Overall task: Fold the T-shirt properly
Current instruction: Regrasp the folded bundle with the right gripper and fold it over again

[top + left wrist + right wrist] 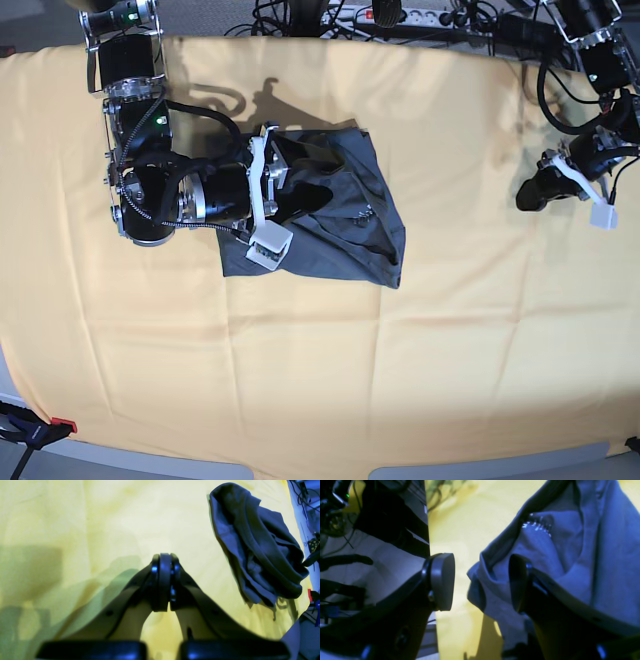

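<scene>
The dark slate-grey T-shirt (345, 215) lies bunched and partly folded on the yellow tablecloth (320, 360), left of centre. My right gripper (292, 190) hangs over the shirt's middle part. In the right wrist view this gripper (480, 582) is open, a rumpled edge of the T-shirt (570, 555) lies well below its pads, and neither pad (517, 582) touches the cloth. A pale label (537, 525) shows inside the neck. My left gripper (530, 192) is shut and empty far to the right, and in its own view this gripper (163, 580) hovers over bare cloth with the T-shirt (257, 547) off to one side.
Cables and a power strip (400, 15) run along the far edge of the table. A red clamp (60, 425) sits at the near left corner. The tablecloth is lightly creased around the shirt.
</scene>
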You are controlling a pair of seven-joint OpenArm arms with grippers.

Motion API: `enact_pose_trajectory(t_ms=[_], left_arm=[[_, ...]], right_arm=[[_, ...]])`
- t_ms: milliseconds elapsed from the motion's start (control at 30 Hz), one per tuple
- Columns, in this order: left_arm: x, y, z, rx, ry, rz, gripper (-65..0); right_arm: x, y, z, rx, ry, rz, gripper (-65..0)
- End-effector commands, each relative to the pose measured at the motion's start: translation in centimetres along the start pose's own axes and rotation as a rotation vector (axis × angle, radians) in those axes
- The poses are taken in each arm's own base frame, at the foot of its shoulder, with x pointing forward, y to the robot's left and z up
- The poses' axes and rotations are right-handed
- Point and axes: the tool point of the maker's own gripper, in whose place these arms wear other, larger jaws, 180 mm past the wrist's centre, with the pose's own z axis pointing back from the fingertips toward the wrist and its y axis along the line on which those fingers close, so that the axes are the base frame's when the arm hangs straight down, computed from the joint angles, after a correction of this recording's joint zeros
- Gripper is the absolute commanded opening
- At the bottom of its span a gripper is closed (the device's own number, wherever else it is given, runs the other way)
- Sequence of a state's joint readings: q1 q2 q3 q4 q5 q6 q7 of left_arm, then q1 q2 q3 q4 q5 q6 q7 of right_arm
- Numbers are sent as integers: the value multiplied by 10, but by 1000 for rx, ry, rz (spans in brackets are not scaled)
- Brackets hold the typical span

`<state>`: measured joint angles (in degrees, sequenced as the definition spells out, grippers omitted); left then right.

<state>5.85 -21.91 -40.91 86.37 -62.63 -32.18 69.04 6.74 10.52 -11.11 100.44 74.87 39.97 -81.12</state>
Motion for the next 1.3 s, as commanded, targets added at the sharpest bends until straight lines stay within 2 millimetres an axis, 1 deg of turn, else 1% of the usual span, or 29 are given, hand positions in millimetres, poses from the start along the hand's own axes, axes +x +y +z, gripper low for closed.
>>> enact_pose_trajectory(t_ms=[0,33,133,233,300,367,433,600,733,833,900,1000,1067,1167,1200,1267], left_arm=[[17,-4,5,-14,-44,-33,-650],[17,-4,5,-14,-44,-33,-650],[18,-5,5,-21,-49,-31,-650],[19,-6,5,-26,-52,-30,-650],[19,-6,5,-25,-52,-29,-650],[19,-6,5,-26,-52,-29,-650],[19,-6,5,-25,-52,-29,-650],[19,-6,5,-26,-52,-30,-650],[18,-6,5,-26,-47,-29,-650],[18,-6,5,-26,-49,-30,-650],[18,-6,5,-26,-49,-30,-650],[18,-6,5,-25,-48,-29,-650],[18,-6,5,-26,-48,-30,-650],[18,-6,5,-26,-48,-30,-650],[18,-6,5,-26,-48,-30,-650],[18,-6,5,-26,-49,-30,-650]], right_arm=[[8,2,1,2,-30,14,-293],[0,0,0,-18,-7,7,-308],[-22,-16,0,-113,80,1,-418],[-20,-31,2,-198,70,20,-497],[-18,-36,3,-224,60,29,-558],[-16,-35,3,-218,53,29,-620],[-11,-28,1,-179,20,20,-650],[9,-4,-5,-50,-80,-2,-650],[2,3,-14,-26,-22,-4,-650],[5,13,-19,18,-29,1,-650],[12,27,-24,85,-44,17,-650],[22,54,-32,181,-68,54,-650],[21,68,-39,222,-52,80,-650],[17,84,-53,268,-14,105,-650],[14,87,-59,265,9,119,-650],[7,84,-69,227,60,148,-650]])
